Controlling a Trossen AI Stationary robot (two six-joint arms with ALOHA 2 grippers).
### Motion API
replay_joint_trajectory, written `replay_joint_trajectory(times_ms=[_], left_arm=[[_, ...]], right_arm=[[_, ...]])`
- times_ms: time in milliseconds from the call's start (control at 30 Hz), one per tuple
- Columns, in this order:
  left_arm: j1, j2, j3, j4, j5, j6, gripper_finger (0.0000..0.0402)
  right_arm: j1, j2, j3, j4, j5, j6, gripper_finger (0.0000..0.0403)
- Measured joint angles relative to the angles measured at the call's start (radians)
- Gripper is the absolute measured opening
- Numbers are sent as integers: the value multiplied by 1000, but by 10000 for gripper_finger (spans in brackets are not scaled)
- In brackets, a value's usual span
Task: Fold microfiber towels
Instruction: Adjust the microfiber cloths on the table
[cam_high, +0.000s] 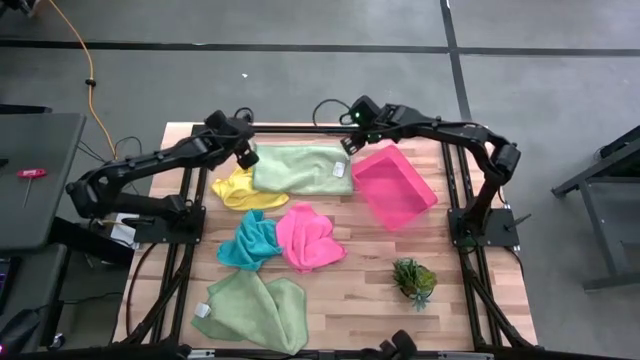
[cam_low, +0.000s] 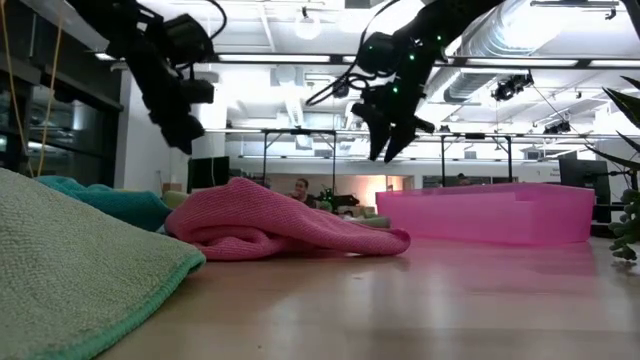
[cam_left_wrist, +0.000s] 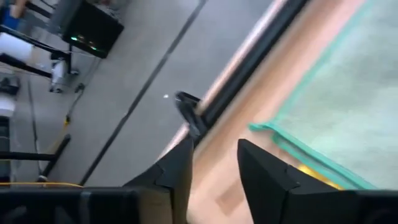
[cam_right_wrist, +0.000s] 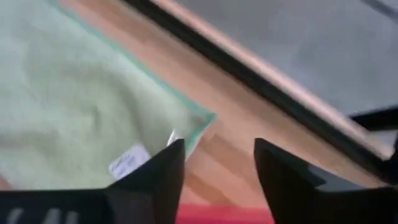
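A wooden table (cam_high: 350, 290) is standing on a grey floor in a big room with pipes overhead, where a person is sitting far back in the low view. A folded pale green towel (cam_high: 300, 168) is lying at the far edge over a yellow towel (cam_high: 238, 190), with teal (cam_high: 248, 242) and hot pink (cam_high: 308, 236) towels mid-table, another pale green one (cam_high: 255, 310) near the front, and a pink tray (cam_high: 394, 185) and small plant (cam_high: 414, 280) to the right. The left gripper (cam_high: 246, 155) and right gripper (cam_high: 349, 145) are hovering above the folded towel's two far corners, jaws parted and holding nothing.
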Motion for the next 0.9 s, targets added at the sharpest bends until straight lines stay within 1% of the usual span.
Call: replay_joint_trajectory(times_ms=[67,133,233,333,400,467,500,567,600,700,800,867,900], left_arm=[[16,-17,29,-24,4,10,138],[26,-41,63,-82,46,-2,149],[33,-93,87,-213,161,-57,157],[33,-148,76,-341,263,-187,153],[33,-185,35,-402,323,-280,135],[21,-215,-23,-433,351,-359,101],[12,-217,-28,-432,369,-397,79],[-9,-219,-22,-371,383,-455,28],[-15,-216,-27,-368,380,-476,15],[-30,-176,-47,-379,379,-555,11],[-47,-126,-53,-399,409,-645,2],[-65,-86,-57,-421,395,-684,2],[-76,-70,-56,-422,372,-706,1]], right_arm=[[-14,-6,31,-16,-18,-38,211],[-20,-18,59,-37,-45,-82,227],[-18,-47,72,-87,-87,-132,238],[-11,-77,47,-119,-130,-181,239],[-5,-93,10,-122,-167,-206,240],[-2,-105,-33,-116,-196,-209,240],[-1,-109,-51,-112,-206,-204,240],[0,-115,-89,-83,-234,-188,240],[3,-116,-105,-70,-243,-176,240],[3,-117,-123,-27,-274,-149,240],[4,-117,-123,15,-302,-141,240],[4,-117,-119,28,-311,-132,240],[4,-117,-116,38,-311,-126,240]])
